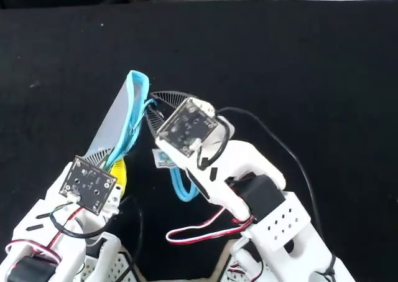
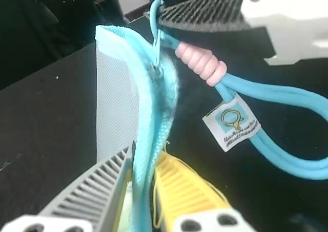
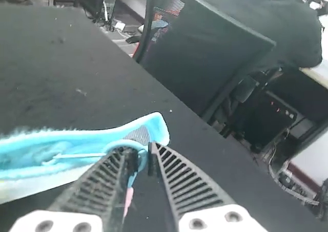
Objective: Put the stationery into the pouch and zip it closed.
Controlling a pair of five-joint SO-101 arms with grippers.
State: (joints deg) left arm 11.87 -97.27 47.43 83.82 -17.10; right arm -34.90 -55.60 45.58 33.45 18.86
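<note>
Pouch (image 1: pixel 114 125), grey with a blue zip band, is held above the black table (image 1: pixel 280 58) left of centre, stretched between the two arms. Left gripper (image 2: pixel 146 157) is clenching the pouch's near end between its grey and yellow jaws, apparently anchoring the fabric so that the zip band is pulled taut. Right gripper (image 3: pixel 143 151) is pinching the zip pull (image 2: pixel 156 35) near the far end, jaws closed on its ring, presumably for drawing the slider along. Blue cord loop (image 2: pixel 287 140), carrying pink beads (image 2: pixel 201 63) and a label (image 2: pixel 230 122), is hanging from the pull beside the pouch. The closing stroke appears to be in hand; whether the band is fully shut cannot be told.
</note>
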